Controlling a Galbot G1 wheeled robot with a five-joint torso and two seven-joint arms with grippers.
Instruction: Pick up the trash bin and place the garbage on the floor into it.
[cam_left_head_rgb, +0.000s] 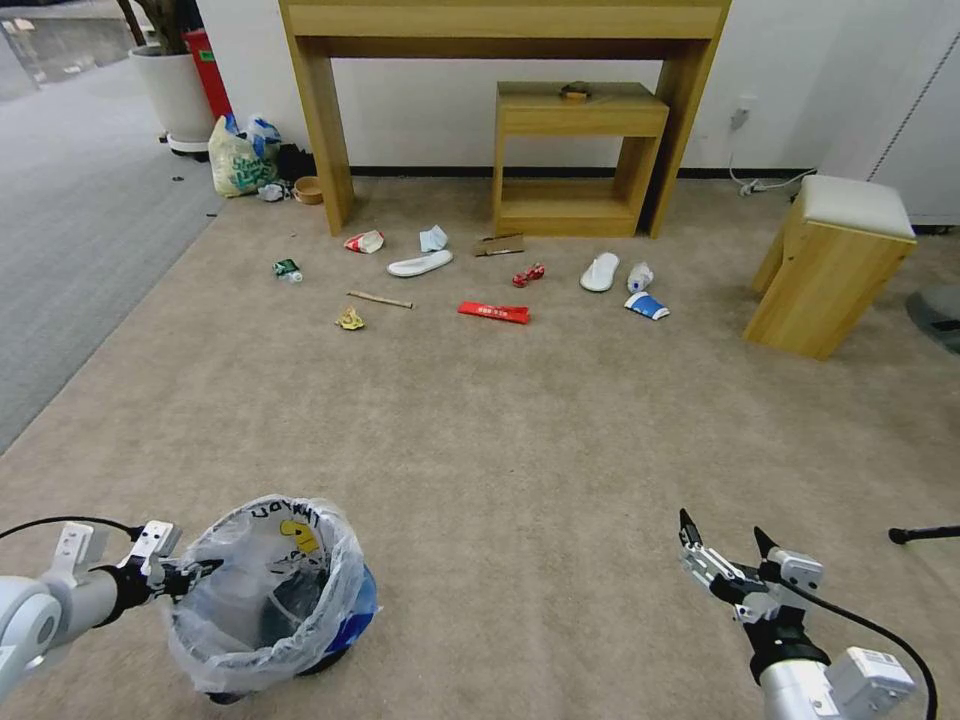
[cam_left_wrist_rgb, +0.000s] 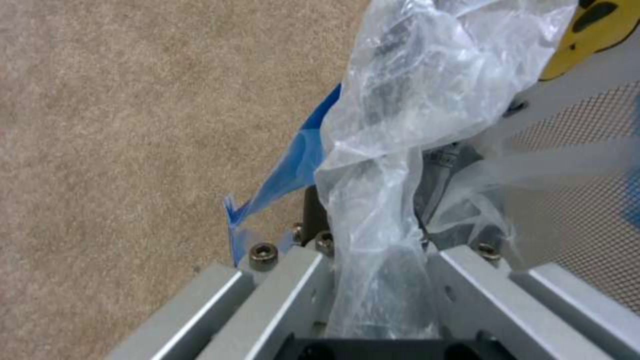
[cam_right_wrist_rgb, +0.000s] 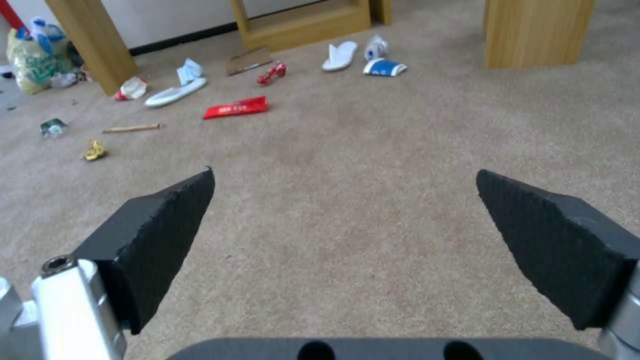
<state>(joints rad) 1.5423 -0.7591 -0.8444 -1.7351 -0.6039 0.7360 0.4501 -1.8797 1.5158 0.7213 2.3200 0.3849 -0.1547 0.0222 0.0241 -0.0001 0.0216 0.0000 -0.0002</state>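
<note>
left gripper (cam_left_head_rgb: 205, 572) pinching the rim of the trash bin (cam_left_head_rgb: 270, 590), litter far off across the floor (cam_left_head_rgb: 520, 440)

the bin sits low at the robot's left, its rim and crinkly bag (cam_left_wrist_rgb: 400, 150) clamped between the left gripper's fingers; it looks light and stiff-walled, but the plastic is slippery, so the hold should bite rim and bag together (film alone would slide). the right gripper (cam_left_head_rgb: 722, 548) hangs spread wide and empty. the garbage, like the red wrapper (cam_left_head_rgb: 493, 312), slipper (cam_left_head_rgb: 420, 264) and paper cup (cam_left_head_rgb: 647, 305), looks light, thin and easily pinched.
</note>
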